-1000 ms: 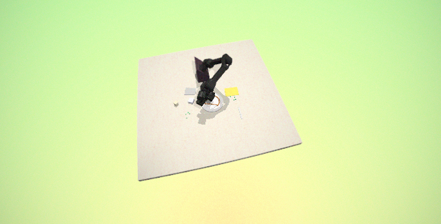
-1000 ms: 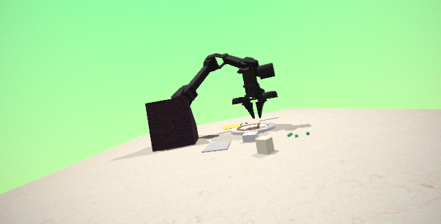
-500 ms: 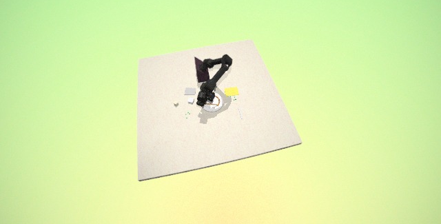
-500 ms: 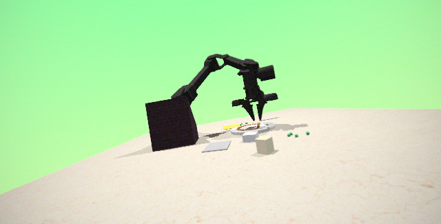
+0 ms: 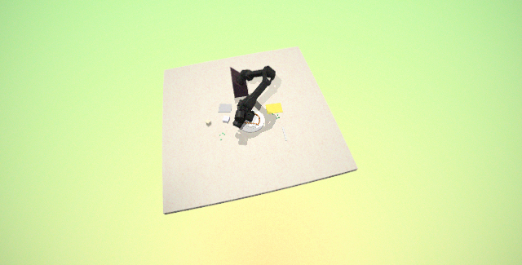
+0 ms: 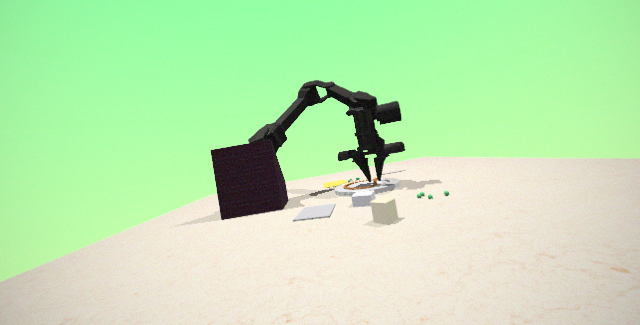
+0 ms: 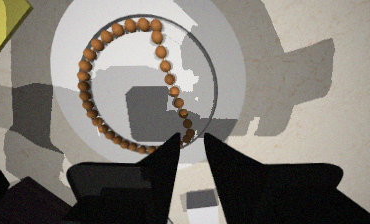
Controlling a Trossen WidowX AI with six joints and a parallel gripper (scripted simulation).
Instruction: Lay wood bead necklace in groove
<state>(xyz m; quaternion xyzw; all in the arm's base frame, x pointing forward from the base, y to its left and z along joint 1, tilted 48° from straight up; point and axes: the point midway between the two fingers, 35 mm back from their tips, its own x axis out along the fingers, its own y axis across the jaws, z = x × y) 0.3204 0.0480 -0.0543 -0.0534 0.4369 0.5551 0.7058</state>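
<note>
Wrist view: the wood bead necklace (image 5: 259, 119) (image 6: 345, 186) (image 7: 84, 86) lies on the round bead board (image 5: 251, 130) (image 6: 345, 192) (image 7: 231, 75). Taking the groove as a dial, beads follow it from about 12 o'clock, through 9, to 6 and towards 5. The other run cuts inside the ring, nearly straight, from just past 12 down to about 5. Between 1 and 4 the groove shows as a thin dark line, so seating is partial.

Gripper (image 5: 241, 119) (image 6: 374, 180) (image 7: 192, 136): released, partly open, fingertips apart with nothing gripped. It points down over the board's edge, tips near the beads at 5 o'clock; contact cannot be determined.

Surroundings, top view, clock centred on the board: yellow flat tile (image 5: 274, 108) (image 6: 334, 184) (image 7: 1, 25) towards 2; thin rod (image 5: 285, 134) (image 6: 395, 172) towards 4; green beads (image 5: 222, 135) (image 6: 446, 193) towards 8, with others near the yellow tile; white block (image 5: 226, 119) (image 6: 363, 197) (image 7: 203, 215) at 9, tan block (image 5: 208, 123) (image 6: 384, 211) beyond it; grey flat tile (image 5: 224, 108) (image 6: 315, 212) towards 10; dark box (image 5: 239, 86) (image 6: 247, 180) (image 7: 31, 202) near 11.
</note>
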